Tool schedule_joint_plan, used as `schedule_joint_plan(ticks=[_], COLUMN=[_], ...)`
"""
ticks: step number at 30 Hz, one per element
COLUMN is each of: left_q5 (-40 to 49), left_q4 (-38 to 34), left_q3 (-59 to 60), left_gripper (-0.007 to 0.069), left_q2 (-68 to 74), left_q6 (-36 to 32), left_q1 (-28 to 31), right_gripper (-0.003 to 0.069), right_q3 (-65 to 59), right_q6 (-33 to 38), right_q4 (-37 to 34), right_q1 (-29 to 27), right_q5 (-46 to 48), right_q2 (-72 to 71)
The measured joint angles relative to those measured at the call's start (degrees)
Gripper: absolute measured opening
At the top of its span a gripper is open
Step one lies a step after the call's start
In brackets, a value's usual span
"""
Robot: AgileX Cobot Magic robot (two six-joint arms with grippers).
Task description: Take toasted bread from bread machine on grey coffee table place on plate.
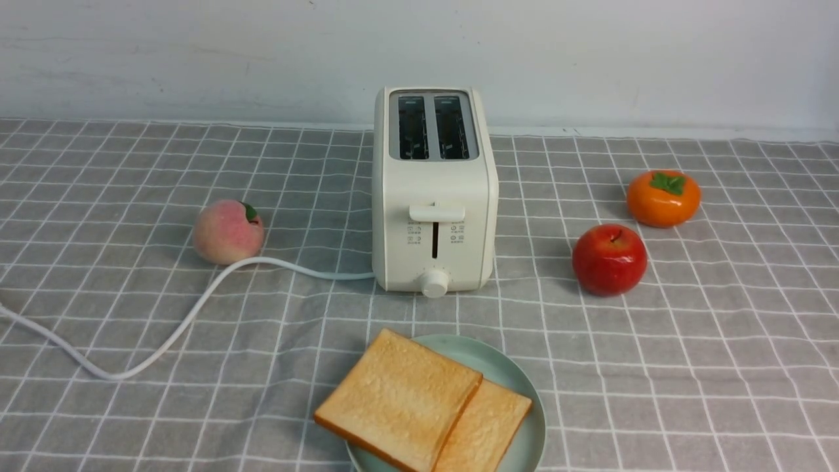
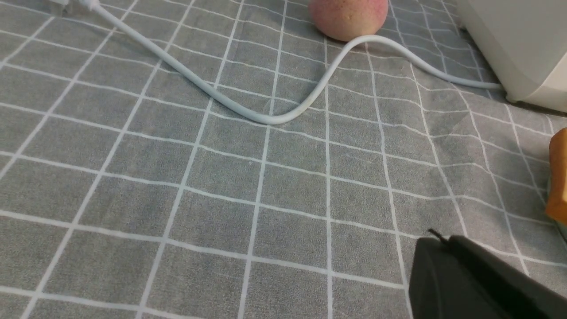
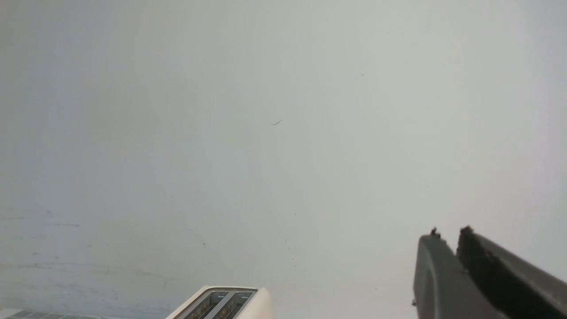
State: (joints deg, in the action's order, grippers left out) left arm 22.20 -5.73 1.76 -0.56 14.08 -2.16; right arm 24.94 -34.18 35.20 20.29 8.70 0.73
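Observation:
Two toast slices lie overlapping on the mint-green plate (image 1: 518,373) at the front: one on top (image 1: 398,398), one partly under it (image 1: 488,426). The cream-white toaster (image 1: 432,216) stands behind the plate, both slots dark, with no toast showing in them. No arm shows in the front view. My left gripper (image 2: 438,241) is shut and empty, low over the grey checked cloth (image 2: 221,186); a toast edge (image 2: 558,177) and the toaster's corner (image 2: 522,44) show beyond it. My right gripper (image 3: 447,235) is shut and empty, raised, facing the wall; the toaster top (image 3: 221,303) shows below.
A peach (image 1: 227,231) lies left of the toaster, with the white power cord (image 1: 196,308) curving past it to the left edge. A red apple (image 1: 609,259) and an orange persimmon (image 1: 663,196) lie to the right. A white wall (image 1: 196,59) stands behind.

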Motion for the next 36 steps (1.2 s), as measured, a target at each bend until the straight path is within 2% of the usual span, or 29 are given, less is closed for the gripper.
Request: schedule_joint_plan(ticks=[13, 14, 15, 20, 24, 27, 32, 36], left_q5=[0.0, 0.0, 0.0, 0.0, 0.0, 0.0, 0.0, 0.0], left_q4=[0.0, 0.0, 0.0, 0.0, 0.0, 0.0, 0.0, 0.0], left_q3=[0.0, 0.0, 0.0, 0.0, 0.0, 0.0, 0.0, 0.0], left_gripper=[-0.0008, -0.0006, -0.0006, -0.0001, 0.0001, 0.0004, 0.0011, 0.0017], left_q2=[0.0, 0.0, 0.0, 0.0, 0.0, 0.0, 0.0, 0.0], left_q6=[0.0, 0.0, 0.0, 0.0, 0.0, 0.0, 0.0, 0.0], left_q1=[0.0, 0.0, 0.0, 0.0, 0.0, 0.0, 0.0, 0.0], right_gripper=[0.0086, 0.0088, 0.0088, 0.0095, 0.0095, 0.0096, 0.0104, 0.0106], right_q3=[0.0, 0.0, 0.0, -1.6, -3.3, -5.7, -12.8, -22.8], right_q6=[0.4, 3.2, 3.7, 24.2, 30.5, 32.0, 32.6, 32.8], right_q4=[-1.6, -6.3, -7.1, -30.7, -38.3, -40.2, -38.8, -36.0], right_q1=[0.0, 0.0, 0.0, 0.0, 0.0, 0.0, -0.1, -4.3], right_q5=[0.0, -0.1, -0.1, 0.0, 0.3, 0.5, 1.4, 3.2], right_q2=[0.0, 0.0, 0.0, 0.0, 0.0, 0.0, -0.8, -1.3])
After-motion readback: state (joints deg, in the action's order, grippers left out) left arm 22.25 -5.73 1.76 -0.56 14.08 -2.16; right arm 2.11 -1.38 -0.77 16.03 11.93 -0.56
